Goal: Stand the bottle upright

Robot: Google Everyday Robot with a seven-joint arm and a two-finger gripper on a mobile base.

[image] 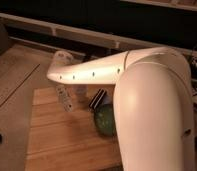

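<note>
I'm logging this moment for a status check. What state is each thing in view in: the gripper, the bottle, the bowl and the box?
gripper: shut, tucked under the forearm by the bottle's top; whether it grips the bottle cannot be told.
bottle: close to upright, leaning a little, over the far left part of the wooden board.
green bowl: resting on the board, partly hidden by the arm.
dark box: on the board, set askew, beyond the bowl.
</note>
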